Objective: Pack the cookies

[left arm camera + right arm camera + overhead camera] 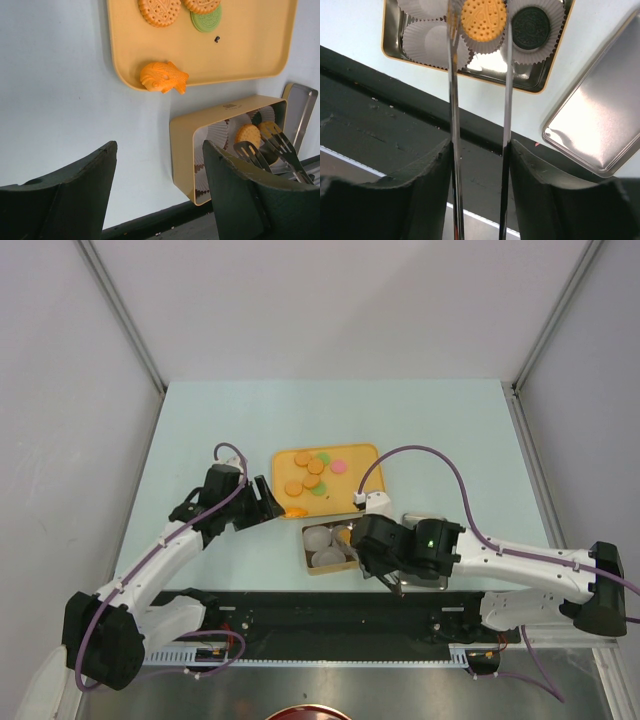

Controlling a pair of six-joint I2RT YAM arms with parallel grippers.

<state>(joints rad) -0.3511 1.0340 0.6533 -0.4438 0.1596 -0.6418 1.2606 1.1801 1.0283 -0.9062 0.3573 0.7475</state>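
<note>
Several cookies [312,475], orange, green and pink, lie on the yellow tray [362,455]. An orange fish-shaped piece [162,77] rests on the tray's near rim. My right gripper [481,165] is partly open around metal tongs [454,100], whose two arms reach into the tin [540,89]. Their tips flank an orange cookie [483,19] sitting in a white paper cup. A black cookie [530,21] fills the cup beside it. My left gripper [160,190] stands open over bare table, left of the tin, holding nothing.
Empty white paper cups [427,37] fill the rest of the tin. The tin's shiny lid [600,120] lies flat to its right. A black strip along the table's near edge runs under both arms.
</note>
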